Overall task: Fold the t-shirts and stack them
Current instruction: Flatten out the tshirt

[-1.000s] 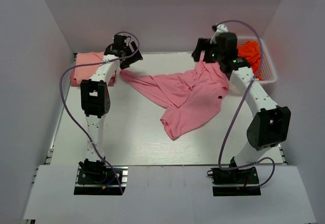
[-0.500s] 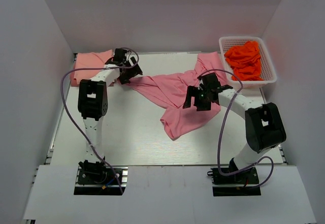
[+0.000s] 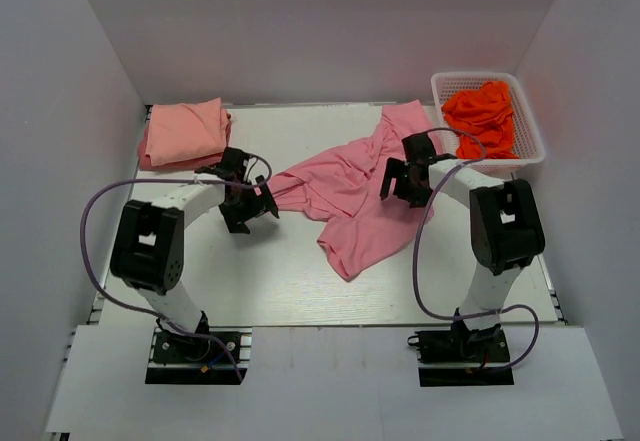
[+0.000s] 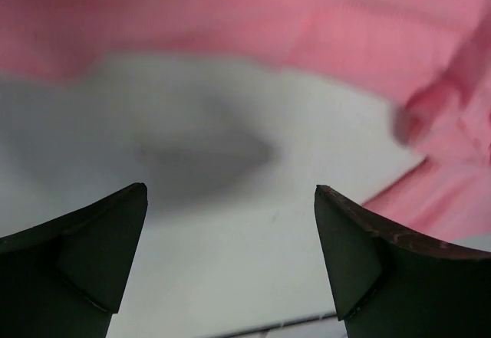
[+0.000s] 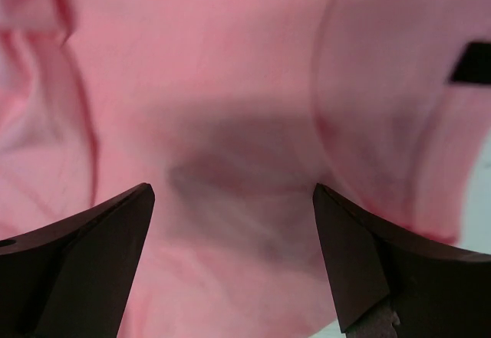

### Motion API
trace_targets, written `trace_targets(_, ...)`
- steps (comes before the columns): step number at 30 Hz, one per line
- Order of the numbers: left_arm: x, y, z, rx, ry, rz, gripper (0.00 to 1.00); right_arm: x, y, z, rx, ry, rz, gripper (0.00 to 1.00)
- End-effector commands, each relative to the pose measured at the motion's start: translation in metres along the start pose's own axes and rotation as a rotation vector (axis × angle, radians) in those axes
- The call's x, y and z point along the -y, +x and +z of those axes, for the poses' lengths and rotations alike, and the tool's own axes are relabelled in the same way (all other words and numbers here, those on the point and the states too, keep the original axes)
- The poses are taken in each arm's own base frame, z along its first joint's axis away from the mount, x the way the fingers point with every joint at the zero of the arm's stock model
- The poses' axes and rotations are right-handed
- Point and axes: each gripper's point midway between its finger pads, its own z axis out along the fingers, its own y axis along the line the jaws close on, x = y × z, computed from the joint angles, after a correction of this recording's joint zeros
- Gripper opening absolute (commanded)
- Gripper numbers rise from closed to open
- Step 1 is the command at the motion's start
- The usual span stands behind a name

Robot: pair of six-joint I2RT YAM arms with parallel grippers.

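Shirt lies crumpled, long axis apparently far-right to near-centre; all fingers spread.

rose pink t-shirt blurred and cropped in both wrist views, black tag clipped at right edge

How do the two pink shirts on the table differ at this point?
The salmon shirt is folded into a compact block; the rose shirt lies unfolded and rumpled. The salmon shirt sits in the far left corner; the rose shirt sprawls across the middle. No gripper is near the salmon shirt; the open right gripper hangs over the rose shirt, the open left gripper beside its left end. Both lie on the table.
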Motion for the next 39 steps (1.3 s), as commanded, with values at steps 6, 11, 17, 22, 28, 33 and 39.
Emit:
trace_targets(6, -0.014, 0.004, -0.083, 0.186, -0.03, -0.062, 1.0, 0.039, -0.053, 0.004, 0.047, 0.121, 0.015, 0.9)
trace_targets(11, -0.069, -0.03, -0.095, 0.365, -0.282, -0.159, 1.0, 0.011, -0.07, -0.035, 0.158, -0.01, -0.098, 0.9)
trace_targets(17, -0.081, -0.056, -0.061, 0.308, -0.352, -0.202, 0.89, 0.014, -0.062, -0.083, 0.221, 0.022, -0.174, 0.9)
trace_targets(22, -0.097, -0.069, -0.031, 0.306, -0.345, -0.244, 0.71, 0.008, -0.031, -0.105, 0.185, -0.039, -0.134, 0.9)
trace_targets(28, -0.078, -0.082, -0.018, 0.35, -0.202, -0.251, 0.75, -0.012, 0.01, -0.112, 0.089, -0.155, -0.136, 0.9)
trace_targets(33, -0.079, -0.083, -0.006, 0.349, -0.192, -0.241, 0.76, -0.011, 0.028, -0.117, 0.055, -0.146, -0.125, 0.9)
trace_targets(39, -0.079, -0.075, 0.014, 0.265, -0.197, -0.232, 0.47, -0.015, 0.053, -0.126, -0.014, -0.135, -0.154, 0.9)
